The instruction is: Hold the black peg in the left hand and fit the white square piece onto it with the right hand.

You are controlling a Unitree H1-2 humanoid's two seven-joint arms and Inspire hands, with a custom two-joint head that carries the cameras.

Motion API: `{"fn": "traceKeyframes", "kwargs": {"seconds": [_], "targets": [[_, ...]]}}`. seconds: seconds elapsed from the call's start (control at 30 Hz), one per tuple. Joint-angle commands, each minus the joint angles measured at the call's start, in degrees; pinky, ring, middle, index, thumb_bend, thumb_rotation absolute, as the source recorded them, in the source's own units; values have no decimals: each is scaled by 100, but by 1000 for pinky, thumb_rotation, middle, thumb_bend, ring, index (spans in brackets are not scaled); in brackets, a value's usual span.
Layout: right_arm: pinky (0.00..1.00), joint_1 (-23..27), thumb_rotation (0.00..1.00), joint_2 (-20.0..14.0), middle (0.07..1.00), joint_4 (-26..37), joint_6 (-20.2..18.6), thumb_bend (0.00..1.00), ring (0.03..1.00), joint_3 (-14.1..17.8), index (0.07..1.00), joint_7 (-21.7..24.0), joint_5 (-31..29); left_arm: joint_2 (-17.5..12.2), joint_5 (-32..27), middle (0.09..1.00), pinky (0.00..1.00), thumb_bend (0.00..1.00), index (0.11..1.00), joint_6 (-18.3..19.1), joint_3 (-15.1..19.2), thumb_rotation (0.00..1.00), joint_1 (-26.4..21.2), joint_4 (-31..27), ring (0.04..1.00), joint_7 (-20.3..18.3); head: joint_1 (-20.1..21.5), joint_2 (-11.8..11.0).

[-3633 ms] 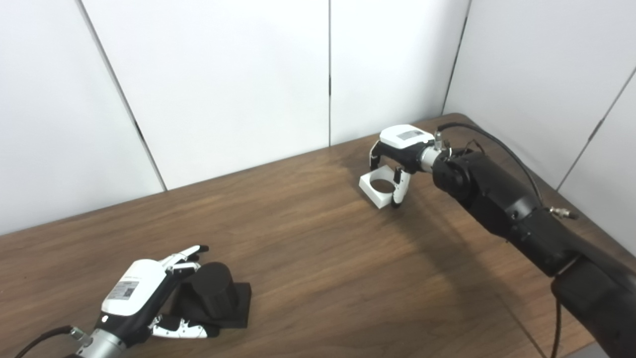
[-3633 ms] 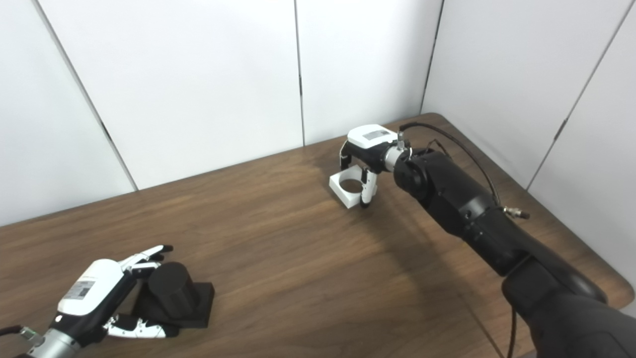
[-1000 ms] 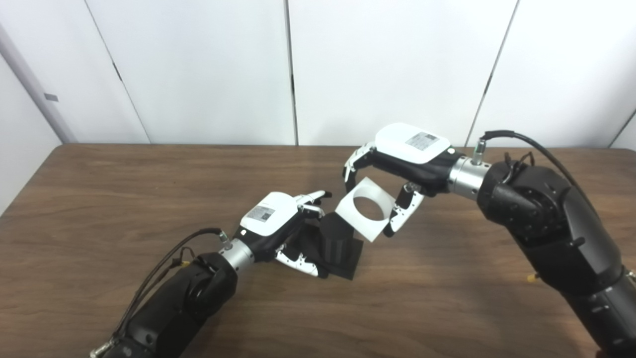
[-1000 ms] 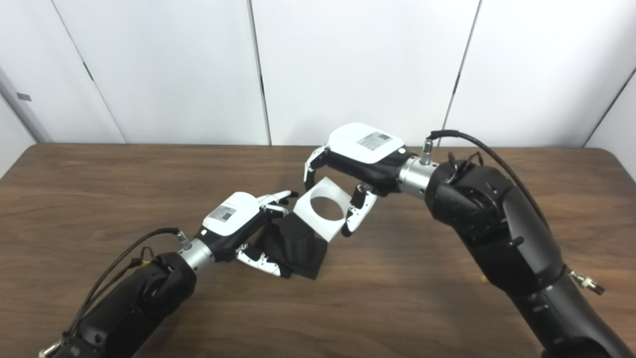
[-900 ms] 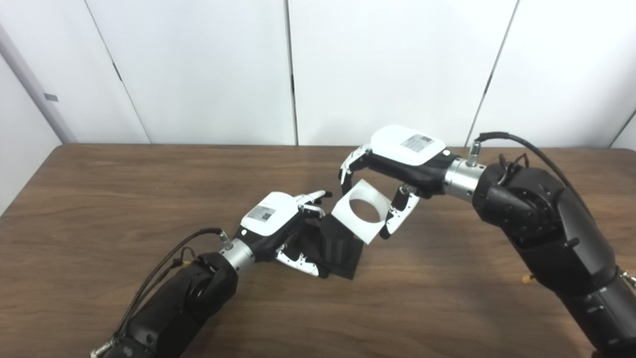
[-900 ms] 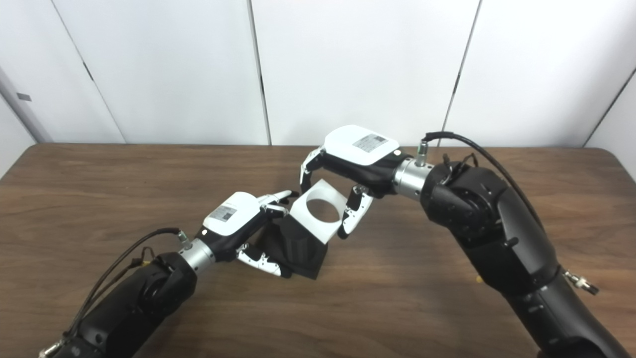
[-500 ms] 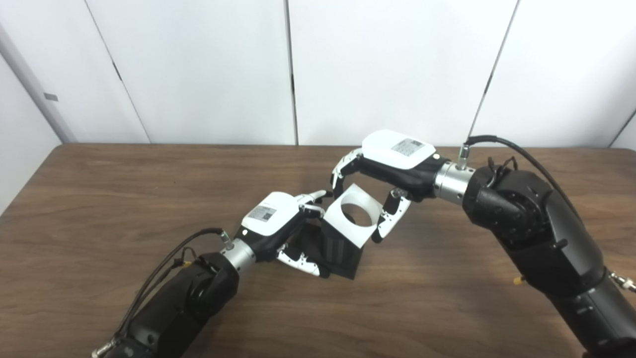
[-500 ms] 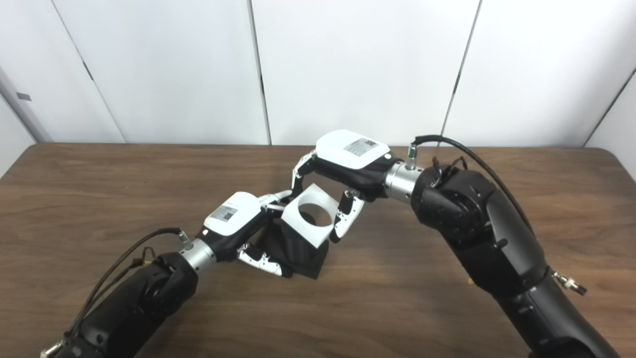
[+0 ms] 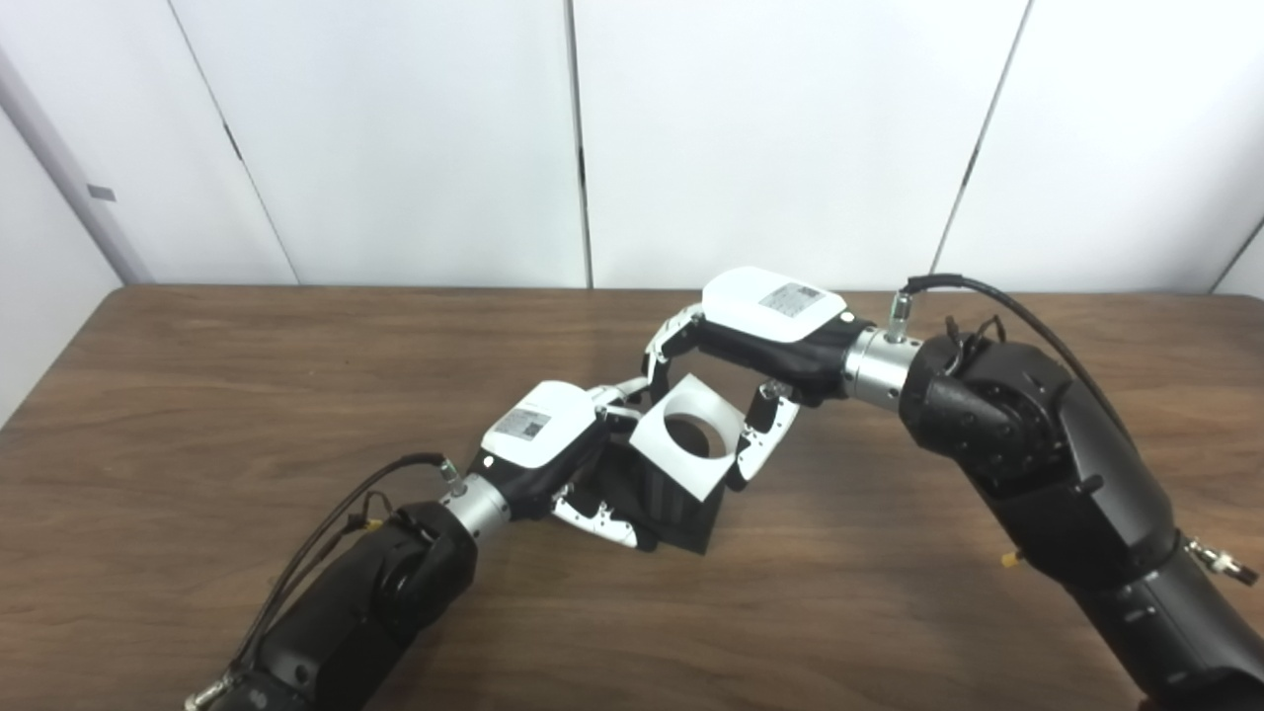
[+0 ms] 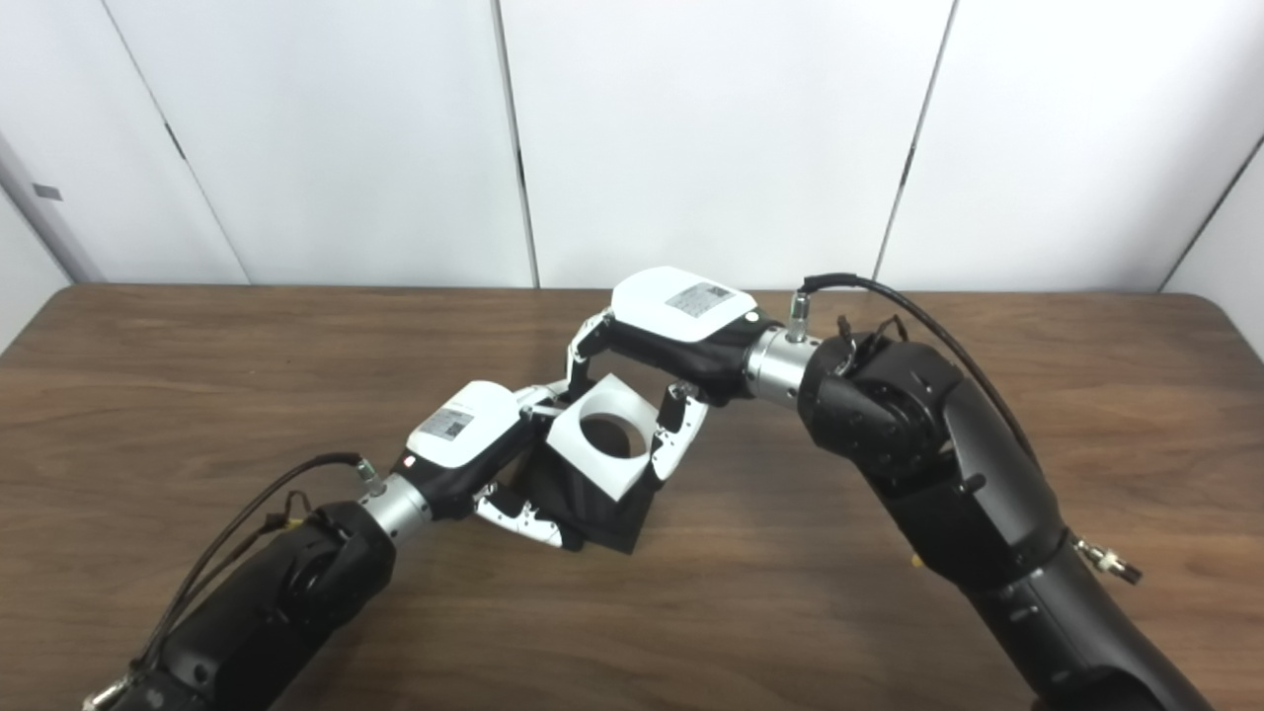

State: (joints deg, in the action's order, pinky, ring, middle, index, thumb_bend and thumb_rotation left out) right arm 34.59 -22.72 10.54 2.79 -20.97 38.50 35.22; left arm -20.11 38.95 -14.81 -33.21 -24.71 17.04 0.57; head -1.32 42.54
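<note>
Two black robot arms with white-backed hands meet near the middle of a dark brown wooden desk point(image 9: 197, 395), in front of plain white wall panels point(image 9: 395, 138). The left hand point(image 9: 548, 449) reaches in from the lower left, its fingers point(image 9: 592, 518) wrapped around a black peg point(image 9: 671, 499) that has a square base resting on the desk. The right hand point(image 9: 765, 321) comes in from the right, its fingers point(image 9: 752, 449) closed on opposite edges of a white square piece point(image 9: 686, 434) with a round hole through its centre. The white piece is tilted, its face turned up toward the cameras, and sits over the top of the peg, with the peg's upper end showing through the hole. Whether the piece is already seated on the peg cannot be told.
</note>
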Motion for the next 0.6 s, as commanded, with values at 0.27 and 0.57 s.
{"fn": "traceKeyframes", "kwargs": {"seconds": [0.27, 0.57], "targets": [[724, 268, 130, 67, 737, -90, 117, 522, 773, 62, 478, -211, -65, 211, 141, 934, 643, 522, 492, 176, -473, 73, 424, 120, 857, -827, -38, 38], [731, 268, 131, 116, 737, -252, 154, 522, 768, 5, 478, -263, -23, 222, 144, 937, 642, 522, 492, 204, -485, 74, 419, 93, 860, -842, -41, 50]]}}
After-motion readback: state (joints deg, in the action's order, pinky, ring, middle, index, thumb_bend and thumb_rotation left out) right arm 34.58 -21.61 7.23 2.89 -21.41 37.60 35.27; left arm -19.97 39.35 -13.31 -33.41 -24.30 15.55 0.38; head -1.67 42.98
